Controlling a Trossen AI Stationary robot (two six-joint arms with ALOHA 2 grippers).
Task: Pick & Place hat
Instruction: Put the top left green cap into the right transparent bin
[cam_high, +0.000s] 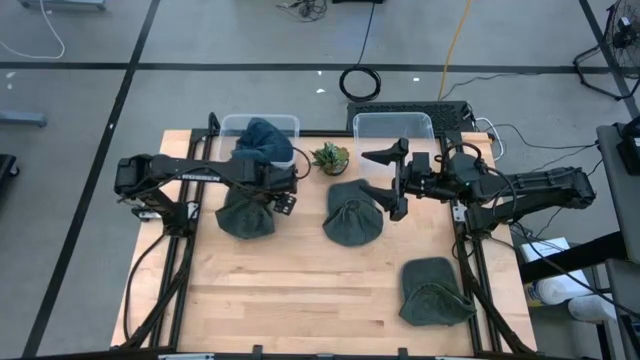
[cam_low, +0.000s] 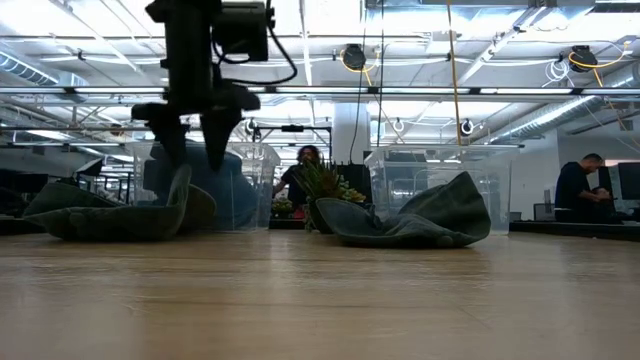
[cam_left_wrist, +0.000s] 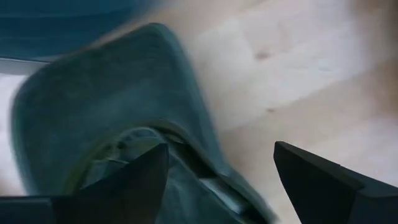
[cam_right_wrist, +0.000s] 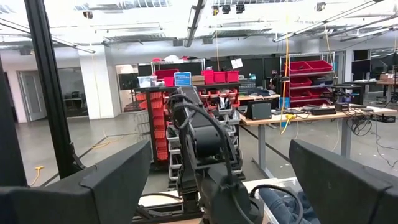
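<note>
Clearly the left gripper (cam_high: 281, 190) is the one at work; it hangs directly over the left-hand hat (cam_high: 245, 215), a dark teal cap lying on the wooden surface (cam_high: 300, 290) just in front of the left bin (cam_high: 285, 125), which already holds another teal hat (cam_high: 265, 140). From the left wrist view the fingers (cam_left_wrist: 134, 180) stand apart, one tip over the cap's inner lining and the other out over bare wood, so that the cap's raised edge (cam_left_wrist: 186, 93) lies between them; nothing is clamped yet. From table height the gripper (cam_low: 195, 135) has its tips right at the upstanding fold of that cap (cam_low: 120, 215); whether they touch the cloth I cannot tell. The relation that matters, as I judge it: the hat is straight below and slightly toward the bin-side finger, and closing across the fold should catch it; the lift then goes back toward the bin behind.

The right gripper (cam_high: 395, 185) waits aloft with fingers apart, beside the middle hat (cam_high: 352, 215) and in front of the empty right bin (cam_high: 393, 125); a third hat (cam_high: 435, 292) lies near the front right corner; a small potted plant (cam_high: 330, 156) stands between the bins.
</note>
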